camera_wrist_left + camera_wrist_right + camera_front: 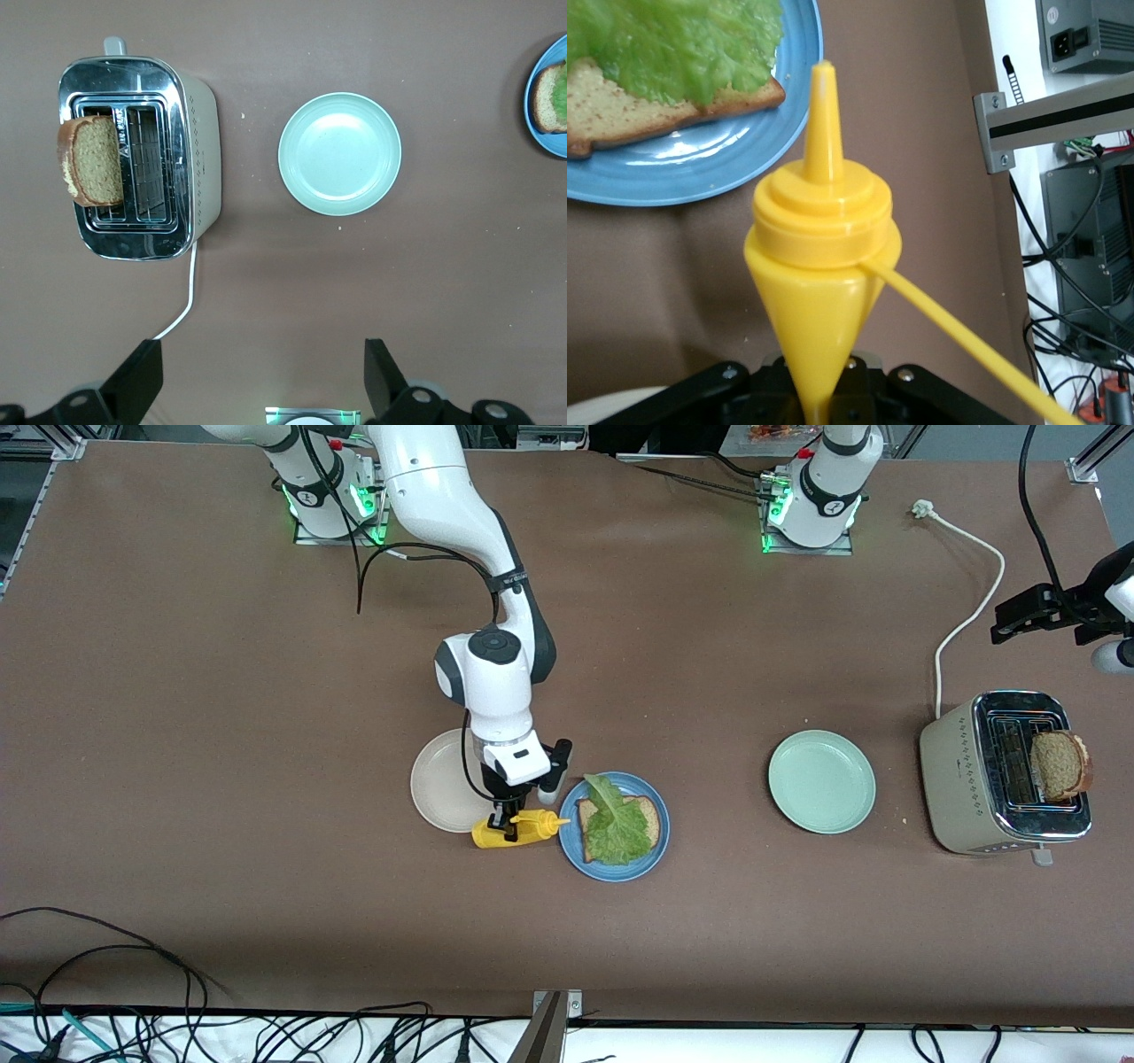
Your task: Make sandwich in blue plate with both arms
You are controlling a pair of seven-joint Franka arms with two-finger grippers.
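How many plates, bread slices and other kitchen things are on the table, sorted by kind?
Plates: 3, blue plate, cream plate, mint plate
Bread slices: 2, one under lettuce, one in toaster
Lettuce leaf: 1
Mustard bottle: 1
Toaster: 1
Total: 8

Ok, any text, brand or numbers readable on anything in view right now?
None can be read.
Toaster: a small mark on its top and another on its side, too small to read.
Yellow bottle: plain, no label.
Plates: plain.
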